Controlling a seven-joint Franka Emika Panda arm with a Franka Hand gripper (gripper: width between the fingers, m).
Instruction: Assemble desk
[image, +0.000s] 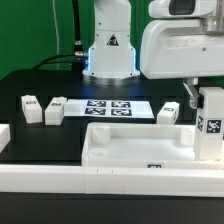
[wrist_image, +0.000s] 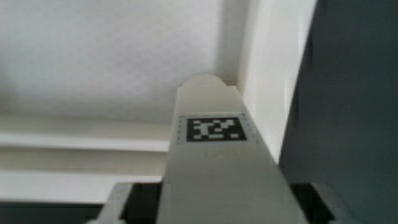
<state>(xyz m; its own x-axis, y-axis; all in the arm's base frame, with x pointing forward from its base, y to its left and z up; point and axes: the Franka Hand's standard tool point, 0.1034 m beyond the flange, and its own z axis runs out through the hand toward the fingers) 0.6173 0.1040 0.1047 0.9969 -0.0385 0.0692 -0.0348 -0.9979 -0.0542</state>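
Observation:
The white tray-like tabletop (image: 130, 127) lies at the front middle of the table, rim up. My gripper (image: 206, 96) is shut on a white block leg (image: 211, 125) and holds it upright over the tabletop's corner on the exterior view's right. In the wrist view the held leg (wrist_image: 215, 130) shows its tag between my gripper's (wrist_image: 222, 203) dark fingers (wrist_image: 313, 201), pointing at an inner corner of the tabletop (wrist_image: 263, 50). Two loose legs (image: 32, 107) (image: 56, 110) lie on the exterior view's left. A third leg (image: 168, 114) lies beside the marker board.
The marker board (image: 108, 106) lies flat behind the tabletop. The robot base (image: 108, 50) stands at the back. A long white border rail (image: 100, 182) runs along the front edge, and another rail piece (image: 3, 136) is at the exterior view's left.

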